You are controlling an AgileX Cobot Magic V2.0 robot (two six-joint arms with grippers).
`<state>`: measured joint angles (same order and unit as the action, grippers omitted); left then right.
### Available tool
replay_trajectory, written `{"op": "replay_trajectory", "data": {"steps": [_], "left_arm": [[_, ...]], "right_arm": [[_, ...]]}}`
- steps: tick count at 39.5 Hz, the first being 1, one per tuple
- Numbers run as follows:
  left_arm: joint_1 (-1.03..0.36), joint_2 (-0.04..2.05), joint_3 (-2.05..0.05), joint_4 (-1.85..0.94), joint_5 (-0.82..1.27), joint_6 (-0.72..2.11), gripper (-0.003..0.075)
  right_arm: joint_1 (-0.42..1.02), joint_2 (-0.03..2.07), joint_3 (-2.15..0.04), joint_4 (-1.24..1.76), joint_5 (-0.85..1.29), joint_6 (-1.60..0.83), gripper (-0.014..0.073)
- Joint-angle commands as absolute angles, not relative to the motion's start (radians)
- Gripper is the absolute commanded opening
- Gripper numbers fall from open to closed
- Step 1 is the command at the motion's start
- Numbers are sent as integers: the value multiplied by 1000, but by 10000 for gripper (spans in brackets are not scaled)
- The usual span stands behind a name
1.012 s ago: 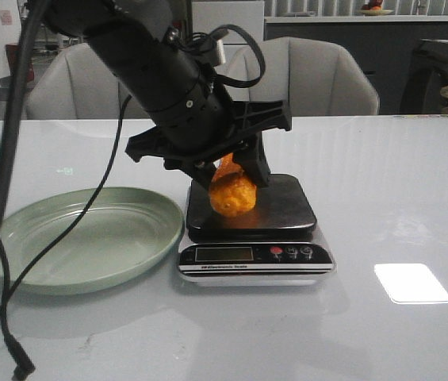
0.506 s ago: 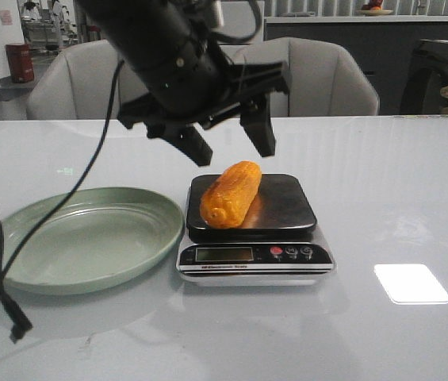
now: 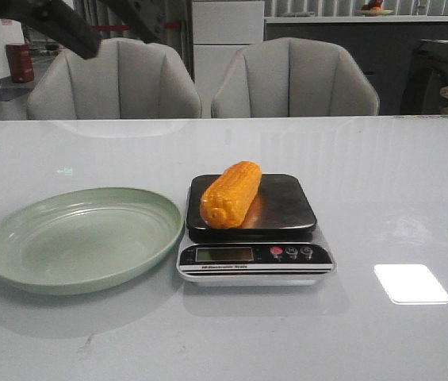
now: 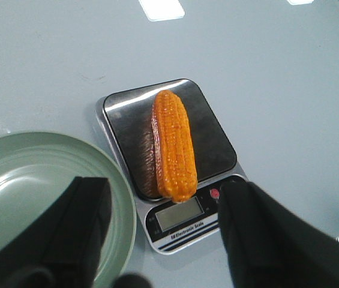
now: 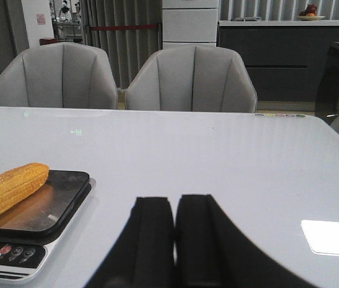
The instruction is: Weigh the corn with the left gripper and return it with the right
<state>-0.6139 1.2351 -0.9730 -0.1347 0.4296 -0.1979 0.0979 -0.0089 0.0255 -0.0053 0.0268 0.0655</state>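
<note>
I have the glossy pale grey table (image 3: pixel 414 198) taking up most of my view. On it, to my left, sits the shallow sage-green oval plate (image 3: pixel 81 238) with nothing in it, which I take to be where the cob is meant to go back. Touching its rim on the right stands the small kitchen scale with a dark steel platform and silver base (image 3: pixel 283 208); its display faces me, but I cannot read a figure on it.

The stubby orange-yellow corn cob (image 3: pixel 231 193) lies on its side along the left part of the platform, one blunt end poking over the front edge toward the display. Nothing touches it, as a true reading needs.

My left gripper (image 4: pixel 163 231) hangs high above the scale, fingers spread wide and empty. My right gripper (image 5: pixel 174 231) waits high over bare table beside the scale, fingers pressed together on nothing; I would judge the pick-up for the return falls to it next.
</note>
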Motion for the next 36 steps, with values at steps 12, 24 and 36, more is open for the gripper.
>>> {"op": "replay_trajectory", "data": {"steps": [12, 24, 36], "left_arm": [[-613, 706, -695, -54, 386, -197, 439], [-613, 332, -554, 43, 498, -197, 439], [-613, 30, -471, 102, 599, -197, 347]], "right_arm": [[91, -28, 36, -16, -51, 57, 173], [91, -28, 36, -16, -51, 57, 173], [91, -28, 36, -16, -51, 57, 173]]}}
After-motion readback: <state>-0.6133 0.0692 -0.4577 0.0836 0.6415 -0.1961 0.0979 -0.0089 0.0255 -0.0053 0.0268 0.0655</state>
